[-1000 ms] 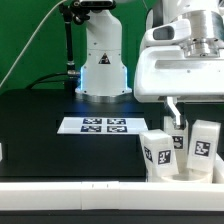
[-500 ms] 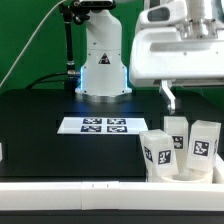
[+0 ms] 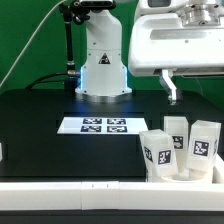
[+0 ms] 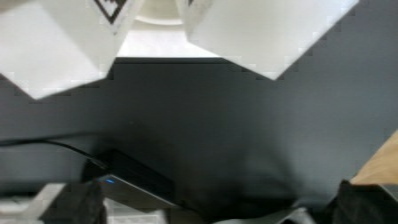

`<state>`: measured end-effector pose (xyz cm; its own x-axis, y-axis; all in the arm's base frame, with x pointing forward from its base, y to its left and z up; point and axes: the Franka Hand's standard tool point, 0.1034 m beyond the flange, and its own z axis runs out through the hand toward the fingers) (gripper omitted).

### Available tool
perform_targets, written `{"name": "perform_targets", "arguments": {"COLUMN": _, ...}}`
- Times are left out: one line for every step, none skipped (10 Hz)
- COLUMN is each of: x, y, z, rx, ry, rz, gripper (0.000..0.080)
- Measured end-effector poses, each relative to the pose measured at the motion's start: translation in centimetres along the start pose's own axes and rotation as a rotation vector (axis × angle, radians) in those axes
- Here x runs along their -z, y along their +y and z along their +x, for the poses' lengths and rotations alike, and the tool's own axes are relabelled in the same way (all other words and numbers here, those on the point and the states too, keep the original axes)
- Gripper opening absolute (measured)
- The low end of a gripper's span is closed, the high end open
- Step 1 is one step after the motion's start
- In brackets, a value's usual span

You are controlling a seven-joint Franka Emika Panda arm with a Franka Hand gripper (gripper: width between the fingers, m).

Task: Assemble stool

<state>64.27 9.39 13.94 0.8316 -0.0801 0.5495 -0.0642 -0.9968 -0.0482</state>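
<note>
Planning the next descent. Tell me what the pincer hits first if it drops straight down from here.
Probably the white stool legs standing below the pincer, most likely the rear ones. Depth is unclear in the exterior view, so it may instead land on the black table behind them.

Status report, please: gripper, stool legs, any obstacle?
Gripper raised above legs, holding nothing, jaws open. Legs stand grouped by the marker board. No obstacle visible.

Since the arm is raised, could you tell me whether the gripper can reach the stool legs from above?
Probably yes: the gripper hangs above the stool legs, with nothing between them.
</note>
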Motion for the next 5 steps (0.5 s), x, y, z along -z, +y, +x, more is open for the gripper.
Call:
{"name": "perform_targets", "arguments": {"x": 0.23, "y": 0.6, "z": -0.04, "rx": -0.094, "ry": -0.022, "rz": -0.004, "gripper": 0.0648}}
{"name": "perform_targets", "arguments": {"x": 0.4, "y": 0.14, "z": -0.94, "rx": -0.173, "ry": -0.155, "rz": -0.002, "gripper": 0.0648}}
{"name": "perform_targets", "arguments": {"x": 0.67, "y": 0.16, "z": -0.83, "rx": -0.183, "ry": -0.246, "rz": 0.0, "gripper": 0.0648}}
{"name": "perform_targets", "arguments": {"x": 0.67, "y": 0.45, "z": -0.8, "rx": -0.186, "ry": -0.314, "rz": 0.001, "gripper": 0.0648}}
{"name": "perform_targets", "arguments": {"x": 0.74, "y": 0.63, "z": -0.99, "rx": -0.192, "ry": -0.376, "rz": 0.001, "gripper": 0.0648}}
